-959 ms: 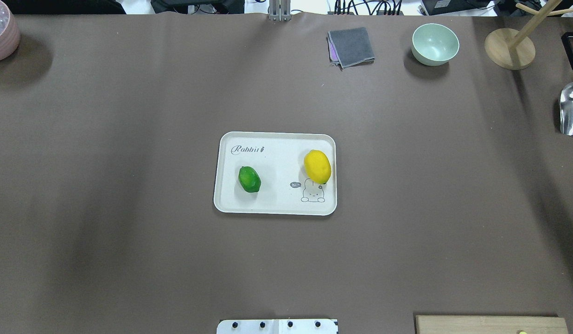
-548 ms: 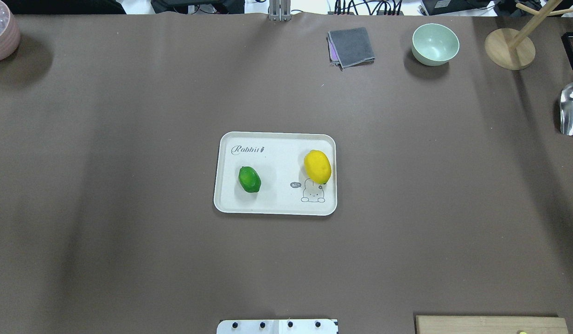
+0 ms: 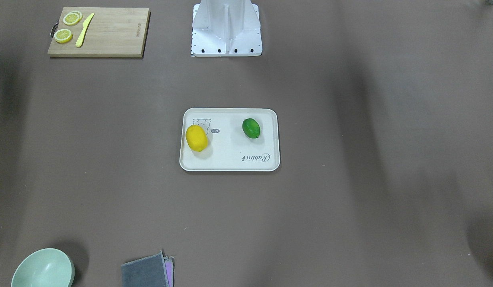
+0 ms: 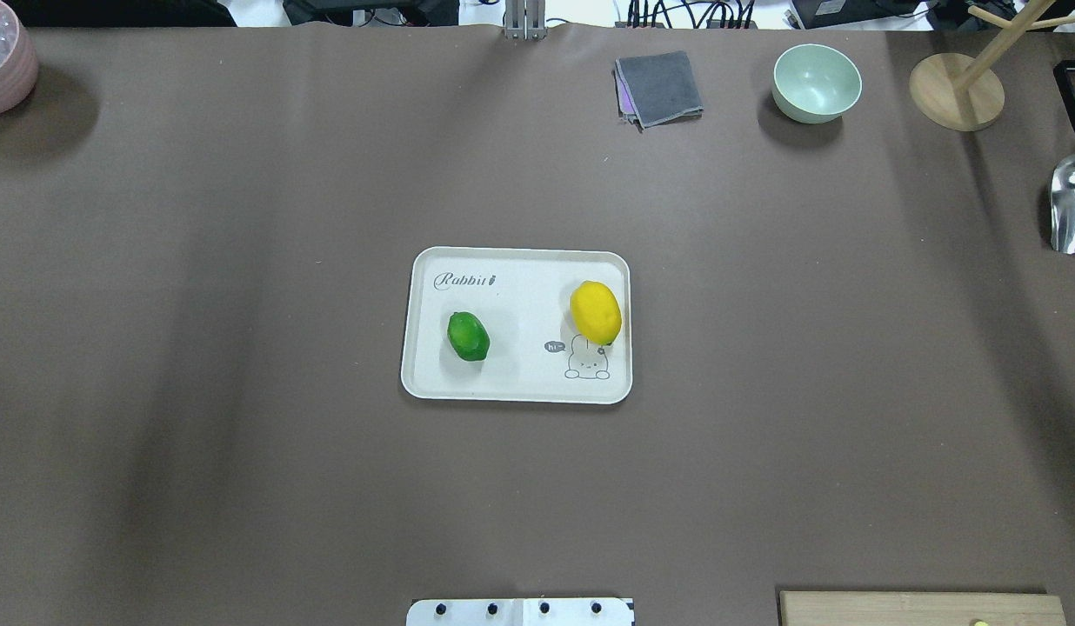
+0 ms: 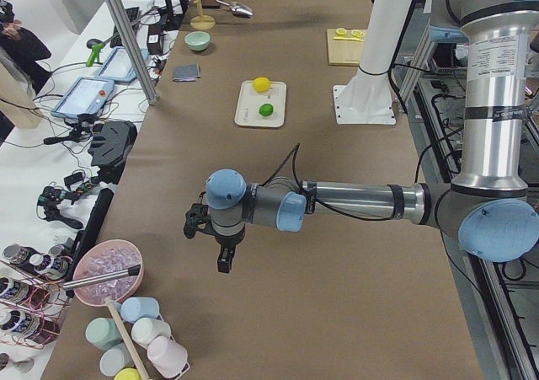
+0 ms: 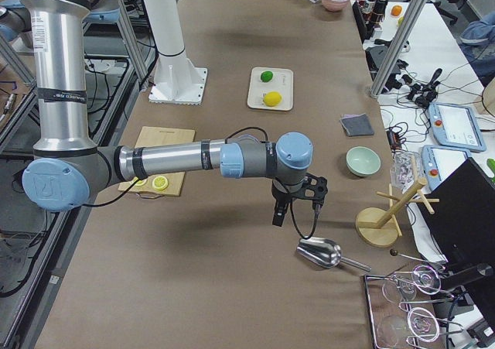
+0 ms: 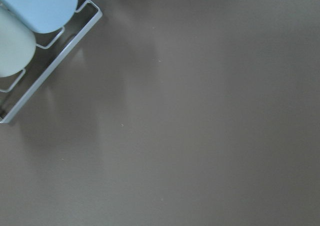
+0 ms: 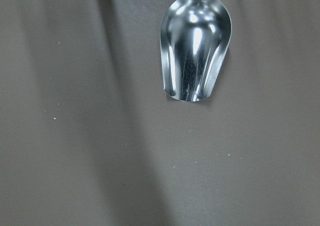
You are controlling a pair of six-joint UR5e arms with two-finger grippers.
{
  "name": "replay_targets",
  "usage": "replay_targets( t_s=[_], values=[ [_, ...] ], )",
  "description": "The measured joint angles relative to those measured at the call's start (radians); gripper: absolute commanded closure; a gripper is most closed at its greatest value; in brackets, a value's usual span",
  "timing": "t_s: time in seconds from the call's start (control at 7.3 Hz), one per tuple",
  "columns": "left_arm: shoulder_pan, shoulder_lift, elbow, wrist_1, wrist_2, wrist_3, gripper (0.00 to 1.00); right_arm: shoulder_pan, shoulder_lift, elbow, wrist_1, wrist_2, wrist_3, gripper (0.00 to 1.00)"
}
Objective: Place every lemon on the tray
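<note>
The cream-white tray (image 4: 516,389) lies at the table's middle. The yellow lemon (image 4: 595,312) rests on its right part, over the rabbit drawing. The green lemon (image 4: 468,336) rests on its left part. Both also show in the front view, the yellow lemon (image 3: 196,138) and the green lemon (image 3: 251,128). My left gripper (image 5: 221,254) hangs far off near the table's left end. My right gripper (image 6: 280,213) hangs near the right end, above a metal scoop (image 8: 196,48). Both grippers show only in the side views, so I cannot tell whether they are open or shut.
A mint bowl (image 4: 816,83), a grey cloth (image 4: 659,87) and a wooden stand (image 4: 955,91) sit at the far edge. A cutting board (image 3: 111,32) holds lemon slices (image 3: 63,35) and a yellow knife (image 3: 84,29). A pink bowl (image 4: 3,61) and a cup rack (image 7: 30,30) stand at the left end.
</note>
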Motion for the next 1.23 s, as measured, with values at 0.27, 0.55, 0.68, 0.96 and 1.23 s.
replay_targets(
  t_s=[0.27,0.55,0.68,0.96,1.23],
  values=[
    [-0.001,0.005,-0.014,0.019,-0.007,0.001,0.02,0.004,-0.009,0.010,-0.001,0.000,0.000,0.00],
    [-0.001,0.015,-0.016,0.020,-0.007,0.002,0.02,0.005,-0.022,0.018,-0.001,-0.001,0.000,0.00],
    [-0.001,0.017,-0.017,0.020,-0.005,0.002,0.02,0.005,-0.024,0.020,-0.001,-0.002,0.000,0.00],
    [-0.001,0.018,-0.017,0.020,0.004,0.002,0.02,0.005,-0.025,0.022,-0.001,-0.002,0.000,0.00],
    [-0.001,0.018,-0.017,0.019,0.006,0.002,0.02,0.005,-0.026,0.023,-0.001,-0.002,0.000,0.00]
  ],
)
